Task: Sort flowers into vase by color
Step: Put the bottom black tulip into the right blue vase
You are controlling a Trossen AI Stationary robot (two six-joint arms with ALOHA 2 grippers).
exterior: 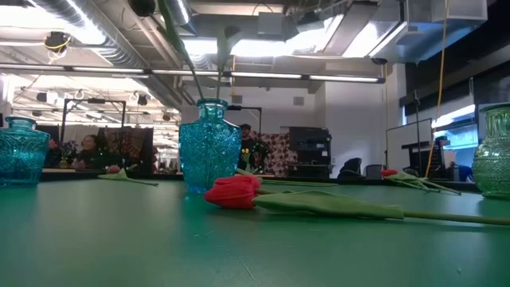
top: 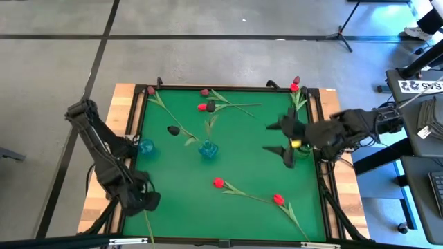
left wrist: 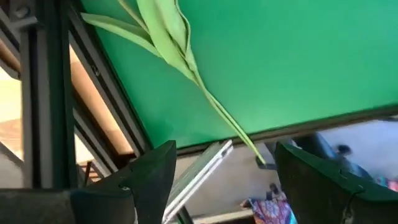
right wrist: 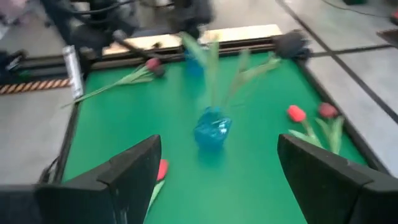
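Tulips lie scattered on the green mat: red ones near the front, a dark one, and maroon and red ones along the far edge. The middle blue vase holds a few stems. My left gripper hangs open over the near left corner. One flower's stem end juts past the mat edge there, showing between the fingers without touching them. That flower's head shows in the right wrist view. My right gripper is open above the mat's right side, facing the middle vase.
A second blue vase stands at the left. In the low view a greenish vase stands at the right. A black frame and wooden boards border the mat. Open mat lies between the middle vase and the front flowers.
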